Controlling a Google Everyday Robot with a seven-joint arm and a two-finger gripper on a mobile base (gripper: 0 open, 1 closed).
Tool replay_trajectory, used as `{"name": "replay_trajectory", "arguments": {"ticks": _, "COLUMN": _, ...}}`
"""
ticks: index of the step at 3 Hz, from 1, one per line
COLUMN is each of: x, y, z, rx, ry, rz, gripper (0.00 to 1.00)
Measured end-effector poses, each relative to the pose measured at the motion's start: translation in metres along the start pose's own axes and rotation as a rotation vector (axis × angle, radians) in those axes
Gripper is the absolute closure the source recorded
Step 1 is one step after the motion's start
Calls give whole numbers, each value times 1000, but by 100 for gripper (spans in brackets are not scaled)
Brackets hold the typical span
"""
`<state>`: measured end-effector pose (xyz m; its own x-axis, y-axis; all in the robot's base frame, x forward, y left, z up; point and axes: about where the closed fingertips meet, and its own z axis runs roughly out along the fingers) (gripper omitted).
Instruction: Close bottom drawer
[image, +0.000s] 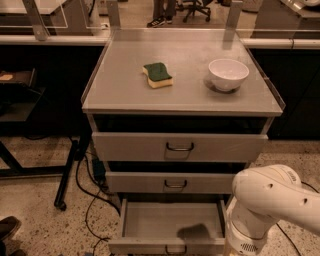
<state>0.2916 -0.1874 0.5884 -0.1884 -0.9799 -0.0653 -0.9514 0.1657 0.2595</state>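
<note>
The bottom drawer (170, 220) of the grey metal cabinet is pulled out and its inside is bare. Its front panel (167, 246) with a small dark handle sits at the lower edge of the view. The middle drawer (175, 182) and the top drawer (179, 147) above it are shut. My white arm (270, 207) fills the lower right, beside the open drawer's right side. The gripper itself is at the very bottom edge of the view.
On the cabinet top (125, 95) lie a green and yellow sponge (158, 74) and a white bowl (228, 74). Black cables (87, 200) trail on the speckled floor at the left. A dark table leg (67, 175) stands left of the cabinet.
</note>
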Motion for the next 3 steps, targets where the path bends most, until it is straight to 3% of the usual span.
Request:
{"name": "replay_trajectory", "arguments": {"ticks": 1, "x": 1, "y": 2, "z": 7, "rx": -11, "ry": 7, "rz": 10, "gripper": 100}}
{"name": "replay_trajectory", "arguments": {"ticks": 2, "x": 12, "y": -2, "z": 54, "rx": -49, "ry": 19, "rz": 72, "gripper": 100}}
{"name": "replay_trajectory", "arguments": {"ticks": 3, "x": 22, "y": -36, "z": 140, "rx": -121, "ry": -3, "rz": 198, "gripper": 100}}
